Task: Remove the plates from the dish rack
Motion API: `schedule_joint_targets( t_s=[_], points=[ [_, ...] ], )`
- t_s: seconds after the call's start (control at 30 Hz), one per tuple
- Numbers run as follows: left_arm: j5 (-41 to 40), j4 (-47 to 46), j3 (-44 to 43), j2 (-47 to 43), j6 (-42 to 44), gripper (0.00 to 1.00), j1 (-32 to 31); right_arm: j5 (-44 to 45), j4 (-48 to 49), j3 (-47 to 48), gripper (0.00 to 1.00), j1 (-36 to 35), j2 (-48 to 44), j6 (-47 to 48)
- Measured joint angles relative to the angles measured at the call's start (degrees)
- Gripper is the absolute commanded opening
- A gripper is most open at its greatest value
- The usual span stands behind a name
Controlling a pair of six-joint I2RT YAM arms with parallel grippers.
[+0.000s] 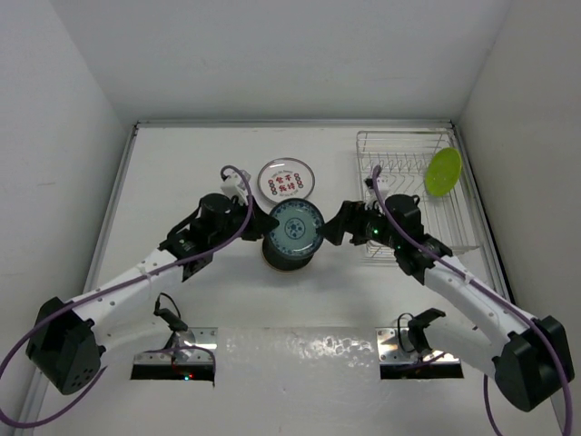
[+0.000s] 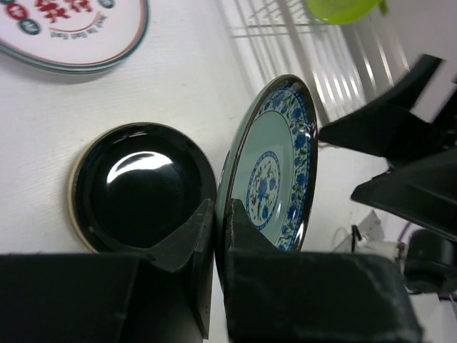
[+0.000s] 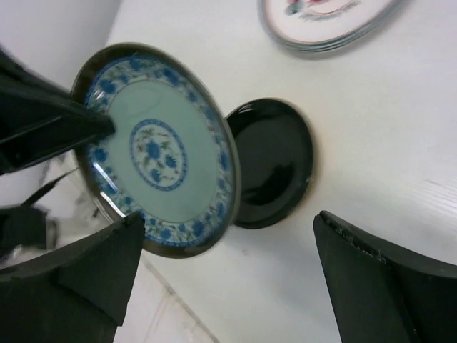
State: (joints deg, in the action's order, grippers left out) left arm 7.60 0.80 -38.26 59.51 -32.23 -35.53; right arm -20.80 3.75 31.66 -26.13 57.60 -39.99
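White walls box in a white tabletop (image 1: 182,182), with a silver wire dish rack (image 1: 399,163) at the upper right of the top view. One lime green round plate (image 1: 443,171) stands on edge in the rack's right side, the only plate visible in it.

At the centre of that view the left gripper (image 1: 266,225) is pinched tight on the rim of a round plate with a blue-and-white floral pattern and a dark edge (image 1: 296,231). The plate is held tilted steeply, face up and toward the robot, above a glossy black round plate (image 2: 139,186) lying flat on the table. A white round plate with red characters (image 1: 286,179) lies flat just beyond them.

The right gripper (image 1: 343,223) sits just right of the blue plate with its jaws spread wide and nothing between them.

The step in hand looks like setting down the blue plate. The left wrist would need to roll it flat, lower it onto or beside the black plate, then let go. The right arm seems free to fetch the green plate.
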Motion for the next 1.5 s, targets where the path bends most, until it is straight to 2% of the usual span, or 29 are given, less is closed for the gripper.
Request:
schedule_joint_targets(
  t_s=[0.27,0.5,0.57,0.7,0.73,0.8,0.83,0.87,1.0,1.07,1.17,1.37,1.5],
  points=[
    [-5.3,0.3,0.9,6.2,0.0,0.00,0.0,21.8,-12.9,-0.1,0.99,0.1,-8.5,6.5],
    [-6.9,-1.2,0.9,16.5,-0.3,0.01,0.0,28.4,-18.5,-0.1,0.99,0.1,-10.4,10.1],
    [-7.0,-2.0,0.9,18.2,-1.0,0.15,0.0,29.6,-19.9,-0.1,0.99,0.1,-10.4,10.9],
    [-8.0,-2.9,0.9,19.0,-1.6,0.31,0.0,31.6,-21.9,-0.1,0.99,0.1,-10.6,12.3],
    [-8.3,-2.9,0.9,19.2,-1.7,0.41,0.0,32.0,-22.2,-0.1,0.99,0.1,-10.7,12.6],
    [-8.8,-2.8,0.9,19.5,-2.0,0.56,0.0,32.5,-22.4,-0.1,0.99,0.1,-10.7,13.0],
    [-9.2,-2.6,0.9,19.6,-2.2,0.72,0.0,32.8,-22.5,-0.1,0.99,0.1,-10.7,13.2],
    [-9.6,-2.4,0.9,19.6,-2.1,0.80,0.0,33.0,-22.6,-0.1,0.99,0.1,-10.7,13.3],
    [-11.2,-1.1,0.7,19.6,-3.0,0.96,0.0,35.4,-24.0,0.5,0.99,0.1,-9.5,14.1],
    [-12.4,0.6,0.4,19.6,-3.1,1.00,0.0,38.1,-25.7,1.5,0.99,0.1,-8.0,14.6],
    [-14.1,3.8,-0.5,19.6,-3.2,1.00,-0.1,43.1,-28.8,4.5,0.99,0.1,-4.6,15.6],
    [-17.9,11.8,-3.8,18.4,-3.3,1.00,-2.6,58.9,-30.4,10.4,0.99,0.5,4.2,19.1],
    [-21.5,20.1,-7.4,12.3,-2.6,1.00,-7.5,62.9,-30.1,14.3,0.99,7.7,12.1,21.9]
  ],
)
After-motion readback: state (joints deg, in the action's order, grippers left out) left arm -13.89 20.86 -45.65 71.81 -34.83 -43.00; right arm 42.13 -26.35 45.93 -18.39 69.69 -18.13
